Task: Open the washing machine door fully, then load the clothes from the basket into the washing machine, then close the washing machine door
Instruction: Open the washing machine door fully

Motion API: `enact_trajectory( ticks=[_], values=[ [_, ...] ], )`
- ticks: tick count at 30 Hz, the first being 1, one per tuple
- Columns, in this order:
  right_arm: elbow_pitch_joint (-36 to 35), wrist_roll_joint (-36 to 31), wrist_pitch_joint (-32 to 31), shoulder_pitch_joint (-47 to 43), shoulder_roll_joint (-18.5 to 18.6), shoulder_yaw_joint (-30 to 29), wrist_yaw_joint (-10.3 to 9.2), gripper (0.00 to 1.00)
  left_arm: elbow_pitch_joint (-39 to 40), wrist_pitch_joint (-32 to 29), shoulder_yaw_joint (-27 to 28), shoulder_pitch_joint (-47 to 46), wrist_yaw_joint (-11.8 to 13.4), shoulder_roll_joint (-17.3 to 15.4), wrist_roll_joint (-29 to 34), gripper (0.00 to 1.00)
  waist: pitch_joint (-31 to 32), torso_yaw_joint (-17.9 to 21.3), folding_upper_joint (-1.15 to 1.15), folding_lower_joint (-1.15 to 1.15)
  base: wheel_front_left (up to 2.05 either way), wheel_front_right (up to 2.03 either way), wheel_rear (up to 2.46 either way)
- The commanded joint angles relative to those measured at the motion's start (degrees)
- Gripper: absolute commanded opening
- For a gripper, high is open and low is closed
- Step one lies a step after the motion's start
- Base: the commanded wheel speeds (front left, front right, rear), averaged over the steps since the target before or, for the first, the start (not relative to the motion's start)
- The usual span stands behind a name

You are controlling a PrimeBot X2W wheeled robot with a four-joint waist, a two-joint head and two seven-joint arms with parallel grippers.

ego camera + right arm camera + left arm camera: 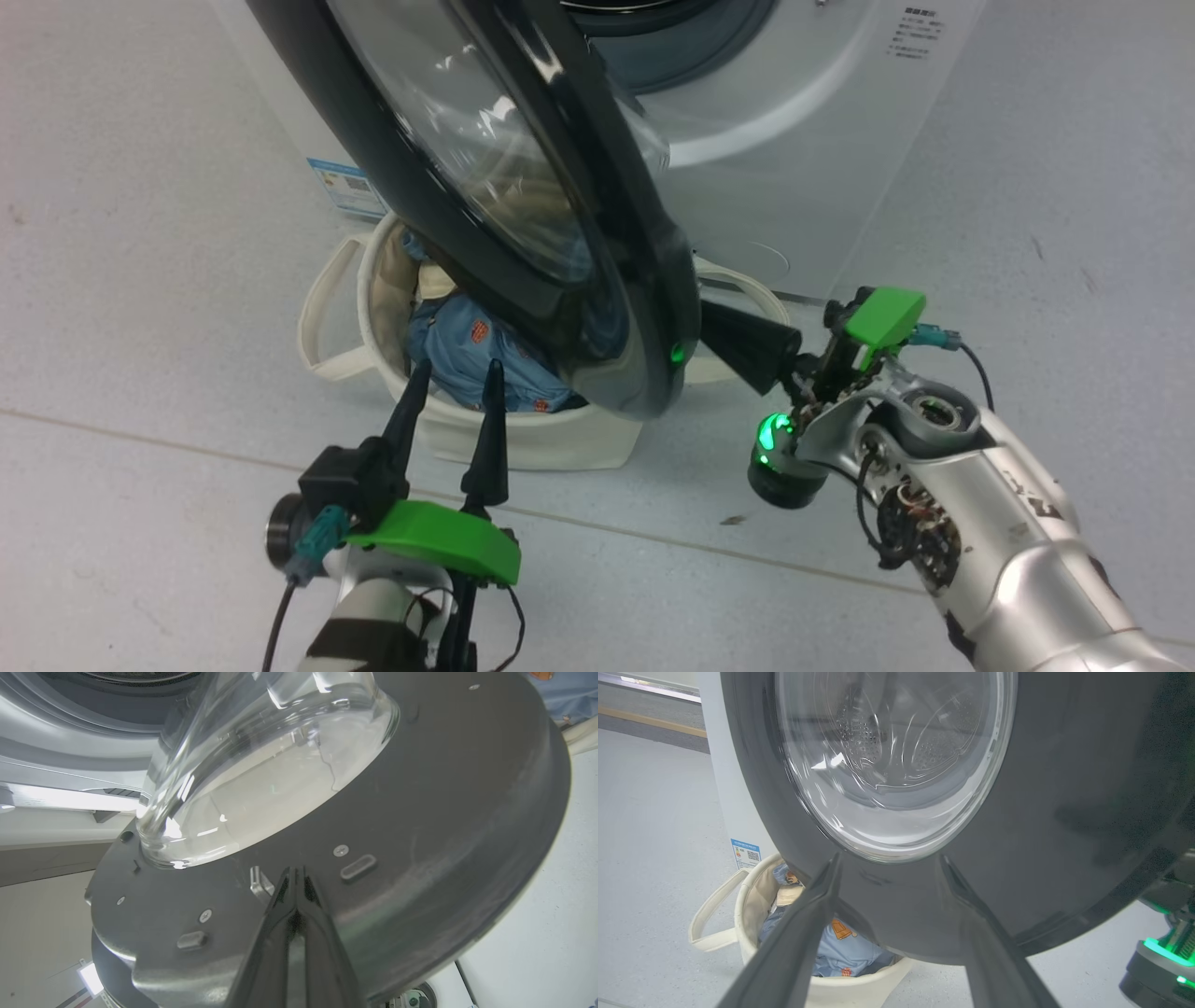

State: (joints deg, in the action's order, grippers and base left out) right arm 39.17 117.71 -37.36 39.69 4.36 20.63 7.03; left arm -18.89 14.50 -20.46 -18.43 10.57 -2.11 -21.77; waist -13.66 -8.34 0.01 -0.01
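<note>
Head view: the washing machine door (523, 215), rigid and probably heavy on its hinge, stood partly open over the basket (523, 443), which sat on the floor against the washing machine (794, 140). Soft, light clothes (467, 355) lay inside the basket. The left gripper (453, 387) hovered, spread wide and empty.

Left wrist view: the door showed a glossy, slippery black rim and domed glass.

Right wrist view: the right gripper (294, 875), pinched together on nothing, met the door's matte inner face. That face is probably best pushed near the rim.

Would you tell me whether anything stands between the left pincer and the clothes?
Yes: the door hangs over the basket, its black rim covering much of the clothes, directly ahead of the open left pincer.
</note>
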Motion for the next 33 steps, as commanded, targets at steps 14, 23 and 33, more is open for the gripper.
enact_trajectory(
  ticks=[14, 23, 33],
  values=[
    [-1.91, -2.75, 9.78, -3.14, -0.69, 6.63, 0.46, 0.00, 2.01, 0.50, 5.86, 3.20, -1.31, -0.76, 1.30, 1.00, 5.19, -1.16, -0.01, 0.01, 0.00, 0.00, 0.00],
    [-24.24, -31.03, 33.58, -16.15, 5.85, 4.55, 0.46, 0.00, 1.19, 0.50, 6.53, 5.56, -2.49, -0.76, 1.25, 1.00, 10.29, 1.24, -0.01, 0.01, 0.00, 0.00, 0.00],
    [-31.55, -68.35, 52.30, -25.51, 14.81, 0.17, 0.46, 1.00, 1.07, 0.50, 5.48, 7.54, -3.09, -0.76, 1.39, 1.00, 13.23, 3.82, -0.01, 0.01, 0.00, 0.00, 0.00]
  ],
)
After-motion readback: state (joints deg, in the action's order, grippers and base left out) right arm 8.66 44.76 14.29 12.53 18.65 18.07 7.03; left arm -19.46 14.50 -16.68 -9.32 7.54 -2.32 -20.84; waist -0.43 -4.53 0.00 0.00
